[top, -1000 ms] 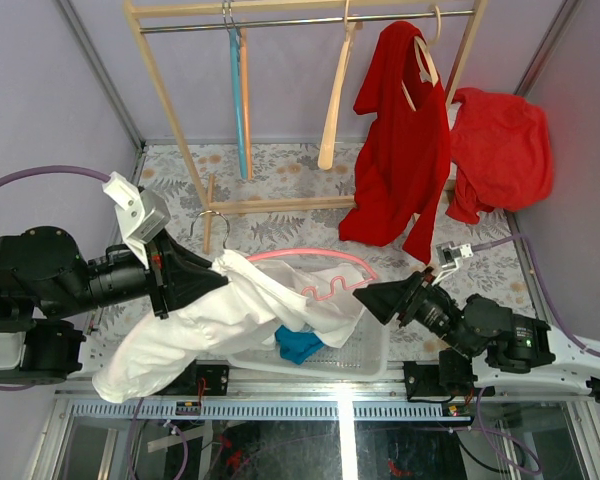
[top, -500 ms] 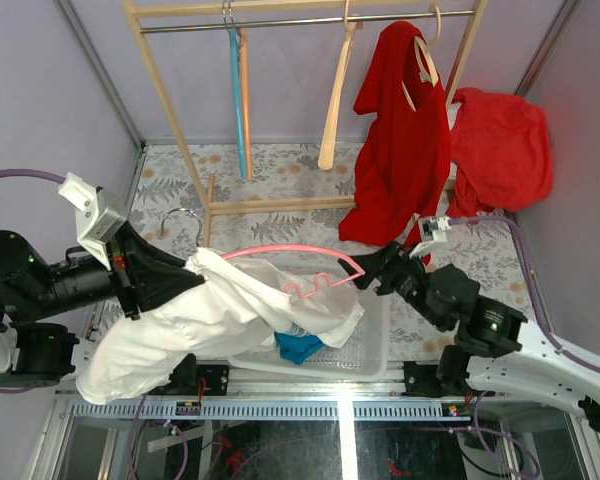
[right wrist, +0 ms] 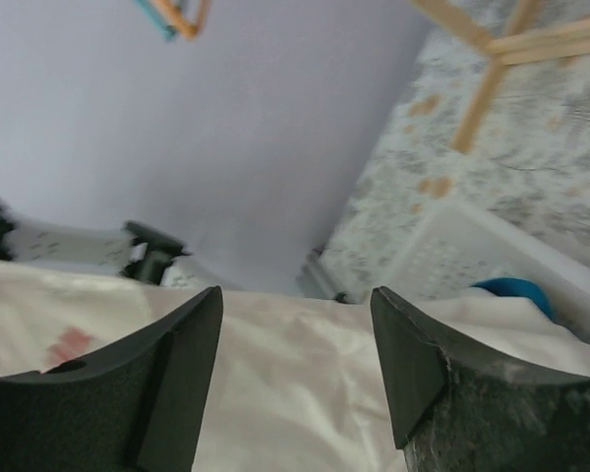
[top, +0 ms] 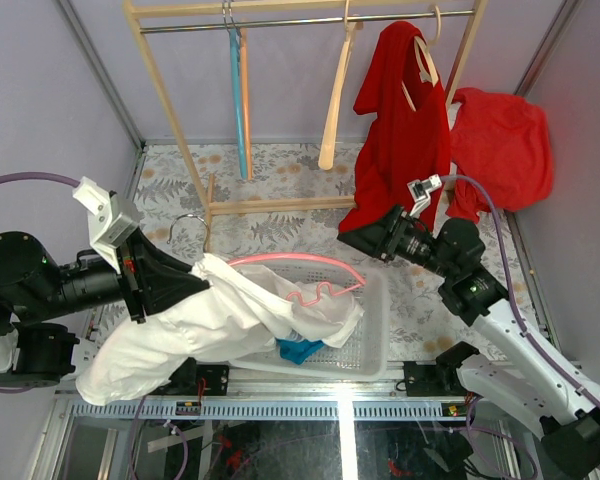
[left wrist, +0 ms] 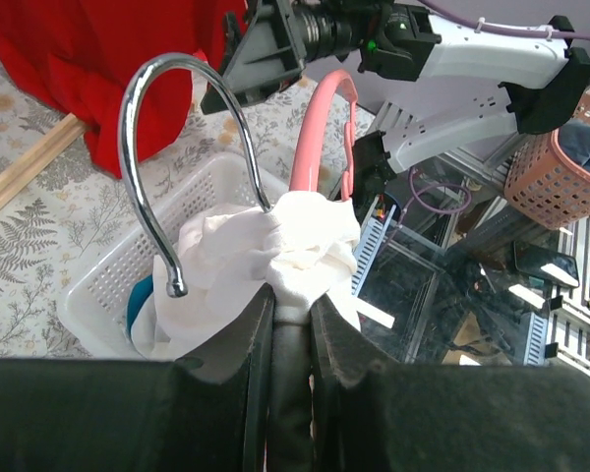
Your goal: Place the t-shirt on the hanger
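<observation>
My left gripper (top: 206, 273) is shut on the bunched collar of the white t-shirt (top: 170, 335) and on the neck of the pink hanger (top: 300, 260) inside it. In the left wrist view the gripper (left wrist: 293, 295) pinches the white cloth (left wrist: 300, 241). The metal hook (left wrist: 143, 118) and one pink arm (left wrist: 315, 138) stick out above it. The shirt drapes down to the left and over the basket. The hanger's wavy right end (top: 325, 292) lies on the cloth. My right gripper (top: 343, 237) is open and empty, above and behind that end. In the right wrist view (right wrist: 295, 310) the shirt (right wrist: 305, 393) lies below the spread jaws.
A white plastic basket (top: 375, 345) holds a blue cloth (top: 300, 348) under the shirt. A wooden rack (top: 170, 110) at the back carries a light blue hanger (top: 238, 90), a wooden hanger (top: 335, 100) and a red garment (top: 400, 150). Another red garment (top: 500, 150) lies at the right.
My right gripper has pulled away from the hanger's right end, up and back toward the red garment. My left gripper, with shirt and hanger, shifted left, then slightly back.
</observation>
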